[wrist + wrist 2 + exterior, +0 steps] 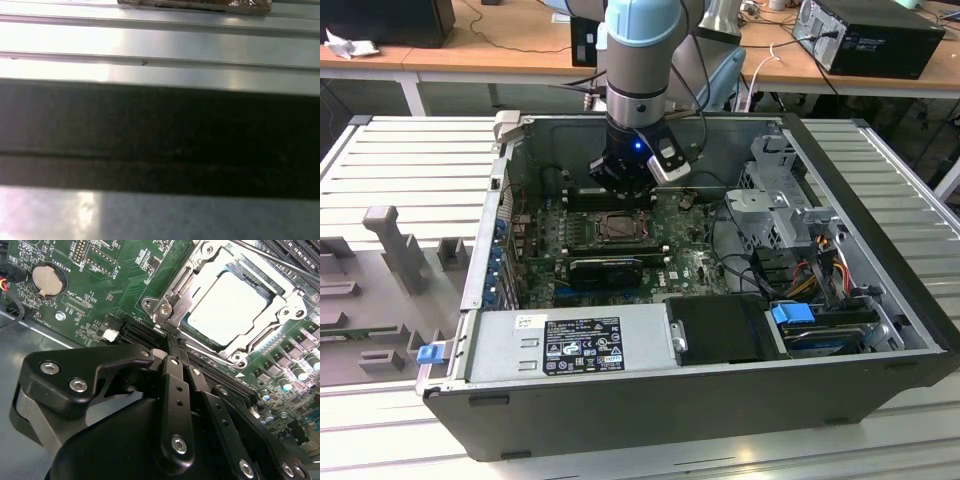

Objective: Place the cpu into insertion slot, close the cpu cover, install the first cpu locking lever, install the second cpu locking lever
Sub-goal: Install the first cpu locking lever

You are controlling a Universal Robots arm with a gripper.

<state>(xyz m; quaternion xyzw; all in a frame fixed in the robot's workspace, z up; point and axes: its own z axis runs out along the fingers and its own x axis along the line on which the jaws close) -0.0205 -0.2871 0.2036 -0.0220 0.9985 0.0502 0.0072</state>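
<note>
1. While the arm (638, 60) reaches down into the open computer case (880, 330), its gripper (620, 185) hangs low over the motherboard (695, 262), toward the case's far wall.
2. Seen in the second wrist view, the gripper (170, 342) has its black fingers (175, 385) pressed together with no gap and nothing between them; the tips sit just beside the near corner of the insertion slot (172, 297), at the hinge end of its metal frame.
3. Cpu (227, 305) lies flat inside the insertion slot, its pale silvery top showing through the window of the cpu cover (280, 300).
4. Cpu cover is down flat over the chip, framing it on all sides.
5. A thin locking lever (265, 257) runs along the far side of the socket; whether it is latched I cannot tell.
6. A round coin battery (46, 279) sits on the green board well apart from the socket, toward the board's edge.
7. From the exterior view, the insertion slot (620, 228) lies mid-board, just in front of the gripper; a grey power supply (570, 345) runs along the case's near edge.
8. First wrist view: ribbed metal table surface (160, 45) and a dark band (160, 135) across it.
</note>
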